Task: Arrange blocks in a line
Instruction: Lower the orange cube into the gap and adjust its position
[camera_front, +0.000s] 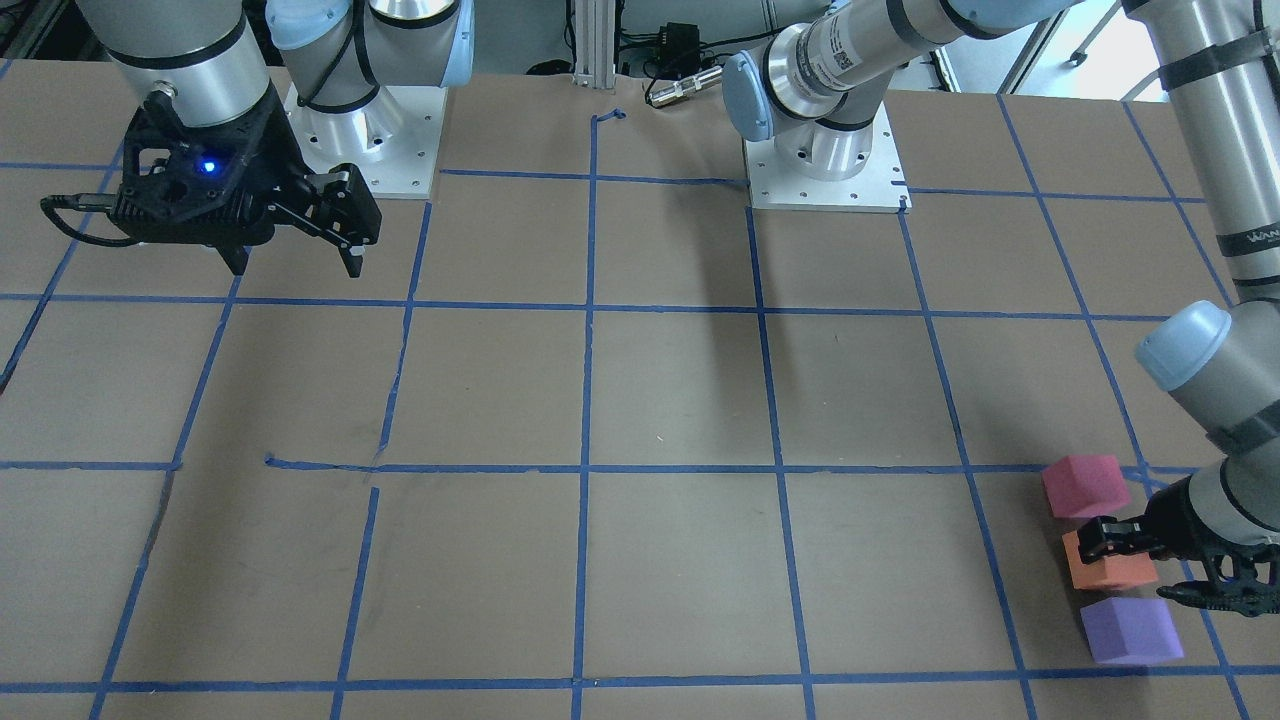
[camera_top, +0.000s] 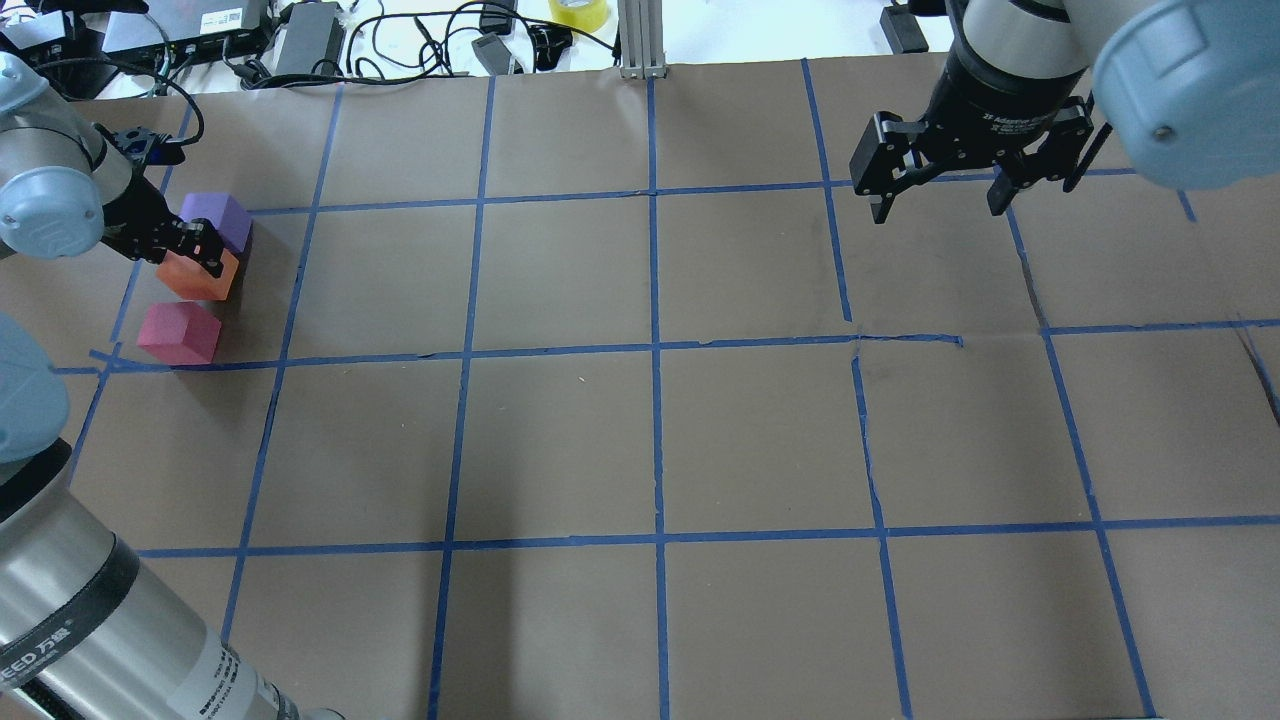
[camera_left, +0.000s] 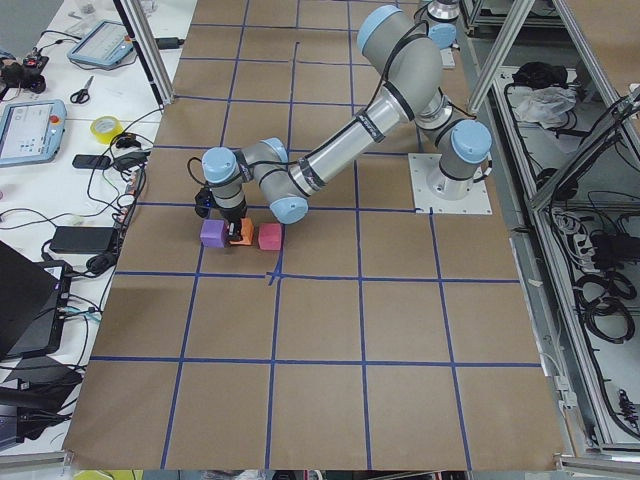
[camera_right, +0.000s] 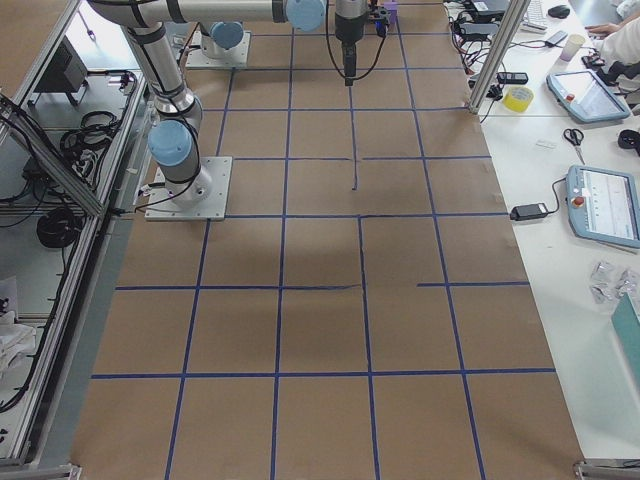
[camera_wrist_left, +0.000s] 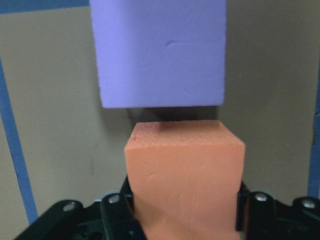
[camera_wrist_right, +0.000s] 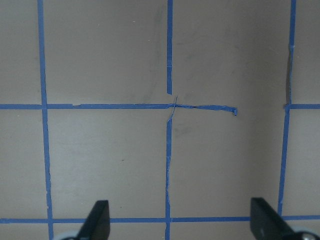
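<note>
We log left end effector clamped on orange block near counter edge, purple block just beside. Right end effector apart, well away.

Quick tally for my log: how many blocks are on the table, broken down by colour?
orange block: 1
pinkish-red block: 1
purple block: 1
Total: 3 blocks
</note>
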